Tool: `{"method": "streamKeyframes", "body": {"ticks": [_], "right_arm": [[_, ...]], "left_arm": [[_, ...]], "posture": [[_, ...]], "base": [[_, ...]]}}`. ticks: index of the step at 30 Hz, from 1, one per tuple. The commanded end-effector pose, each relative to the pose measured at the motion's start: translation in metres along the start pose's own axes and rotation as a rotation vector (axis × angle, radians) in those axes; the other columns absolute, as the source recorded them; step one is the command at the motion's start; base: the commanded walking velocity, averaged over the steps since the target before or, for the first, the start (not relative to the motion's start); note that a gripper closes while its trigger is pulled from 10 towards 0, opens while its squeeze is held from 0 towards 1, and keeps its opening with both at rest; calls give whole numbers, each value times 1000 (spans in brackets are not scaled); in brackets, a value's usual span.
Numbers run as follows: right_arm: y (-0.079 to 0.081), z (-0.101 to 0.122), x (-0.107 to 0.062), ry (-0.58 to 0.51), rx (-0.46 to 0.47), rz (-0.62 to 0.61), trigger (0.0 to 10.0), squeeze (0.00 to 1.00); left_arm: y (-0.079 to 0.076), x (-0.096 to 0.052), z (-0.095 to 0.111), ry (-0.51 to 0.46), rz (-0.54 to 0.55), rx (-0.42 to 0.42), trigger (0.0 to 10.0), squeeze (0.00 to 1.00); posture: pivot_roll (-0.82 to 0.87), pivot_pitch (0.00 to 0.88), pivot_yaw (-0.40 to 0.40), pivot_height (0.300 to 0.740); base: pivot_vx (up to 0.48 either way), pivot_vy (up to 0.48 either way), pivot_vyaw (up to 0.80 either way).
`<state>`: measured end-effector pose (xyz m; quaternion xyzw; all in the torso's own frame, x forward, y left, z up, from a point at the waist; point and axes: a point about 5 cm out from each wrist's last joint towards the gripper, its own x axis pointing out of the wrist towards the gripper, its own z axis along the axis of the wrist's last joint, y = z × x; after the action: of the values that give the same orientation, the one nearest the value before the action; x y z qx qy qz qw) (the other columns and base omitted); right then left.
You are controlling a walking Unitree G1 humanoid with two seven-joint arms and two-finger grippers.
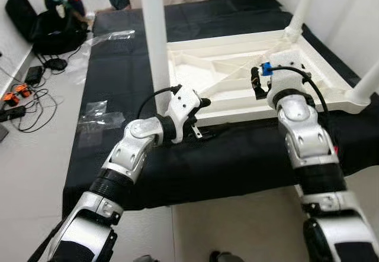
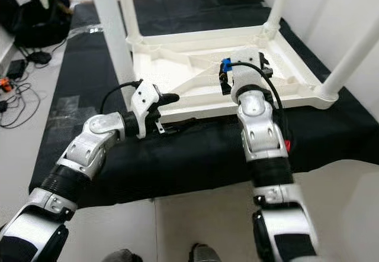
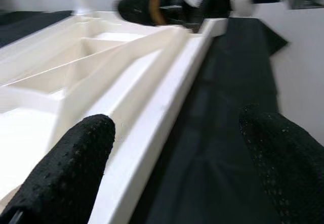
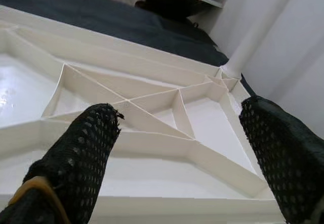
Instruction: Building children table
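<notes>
The left pincer (image 3: 177, 173) was spread astride the near rim of the upturned white children's table (image 1: 237, 73), which lay on a black-covered bed (image 1: 118, 73). The right pincer (image 4: 187, 148) hung spread above the ribbed underside. Legs (image 1: 155, 37) appeared fitted; judged next: grip the rim firmly and turn the table upright.

The table (image 1: 237, 73) lies upside down on the cloth (image 1: 118, 78), legs up. The left pincer (image 1: 203, 103) is at its near edge, by the near-left leg (image 1: 155, 31); the right pincer (image 1: 260, 81) is over its underside. A bag (image 1: 56, 28) sits far left of the table.
</notes>
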<state>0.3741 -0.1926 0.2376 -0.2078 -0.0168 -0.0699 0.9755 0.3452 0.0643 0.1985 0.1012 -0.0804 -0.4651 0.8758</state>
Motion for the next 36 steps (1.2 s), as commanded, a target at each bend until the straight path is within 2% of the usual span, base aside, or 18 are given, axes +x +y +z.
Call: {"method": "streamKeyframes", "body": {"ticks": [1,5,8,13,16,18,21,22,23,25,26,27,28,32,35,36], "right_arm": [[-4,-2,6,49,-66,-30,10000,0],[-13,2,20,102,-137,-47,10000,0],[-17,5,24,99,-170,-42,10000,0],[-22,15,32,66,-291,-6,10000,0],[-21,17,33,60,-315,1,10000,0],[-17,18,35,56,-385,55,10000,0],[-18,21,40,11,-576,94,10000,0],[-19,22,41,0,-616,99,10000,0],[-19,22,41,0,-616,99,10000,0],[-15,22,42,-47,-784,143,10000,0],[-15,22,42,-47,-784,143,10000,0],[-13,19,43,-72,-933,184,10000,0],[-13,19,43,-72,-933,184,10000,0],[-12,12,44,-60,-1064,244,10000,0],[-12,10,44,-52,-1093,264,10000,0],[-16,6,44,14,-1090,345,10000,0]], "left_arm": [[4,0,0,1,13,6,10000,0],[18,-1,3,6,66,35,10000,0],[24,-2,5,5,84,49,10000,0],[46,-8,4,37,181,60,10000,0],[49,-9,3,43,194,65,10000,0],[56,-11,1,63,222,73,10000,0],[68,-19,0,84,268,91,10000,0],[70,-20,1,87,280,96,10000,0],[70,-20,1,87,280,96,10000,0],[74,-24,2,86,293,108,10000,0],[74,-24,2,86,293,108,10000,0],[76,-26,3,84,304,123,10000,0],[76,-26,3,84,304,123,10000,0],[77,-28,2,82,307,129,10000,0],[77,-28,1,81,306,131,10000,0],[76,-27,1,79,302,136,10000,0]], "posture": [[26,197,5,740],[26,213,0,740],[24,220,0,740],[12,239,0,740],[12,239,0,740],[9,247,2,740],[9,260,-1,740],[9,260,-1,740],[9,260,-1,740],[11,260,-3,740],[11,260,-3,740],[17,262,-4,740],[17,262,-4,740],[18,262,-6,740],[18,262,-6,740],[22,264,-11,740]], "base": [[0,0,0],[0,0,0],[0,0,0],[0,0,0],[0,0,0],[0,0,0],[0,0,0],[0,0,0],[0,0,0],[0,0,0],[0,0,0],[0,0,0],[0,0,0],[0,0,0],[0,0,0],[0,0,0]]}}
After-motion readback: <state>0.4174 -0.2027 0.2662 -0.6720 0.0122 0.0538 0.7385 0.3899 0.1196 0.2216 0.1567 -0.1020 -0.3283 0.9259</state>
